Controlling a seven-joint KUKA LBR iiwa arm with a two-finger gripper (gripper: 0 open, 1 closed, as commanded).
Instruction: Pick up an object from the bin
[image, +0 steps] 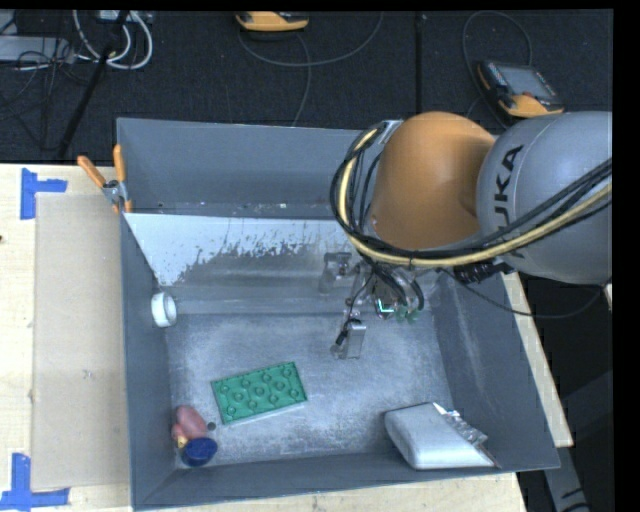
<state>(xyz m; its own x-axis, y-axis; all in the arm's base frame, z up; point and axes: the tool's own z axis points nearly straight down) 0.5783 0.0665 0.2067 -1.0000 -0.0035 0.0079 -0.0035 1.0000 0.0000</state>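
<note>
Far to the gripper's left, against the left wall of the grey bin (240, 180), lies a small white roll (162, 308) on its side. Down and left of the gripper, in the bin's near left corner, a pink lump (186, 424) touches a round blue piece (199, 451). Just right of these, and nearest the gripper on its lower left, a flat green studded plate (258, 392) lies slightly askew on the floor, apart from the gripper.

The gripper (347, 340) hangs under the arm's orange cover (430, 180) over bare, scuffed floor near the bin's middle. Whether it is released or clenched cannot be told.

To the gripper's lower right, a whitish flat packet (432, 438) rests by the near wall.
</note>
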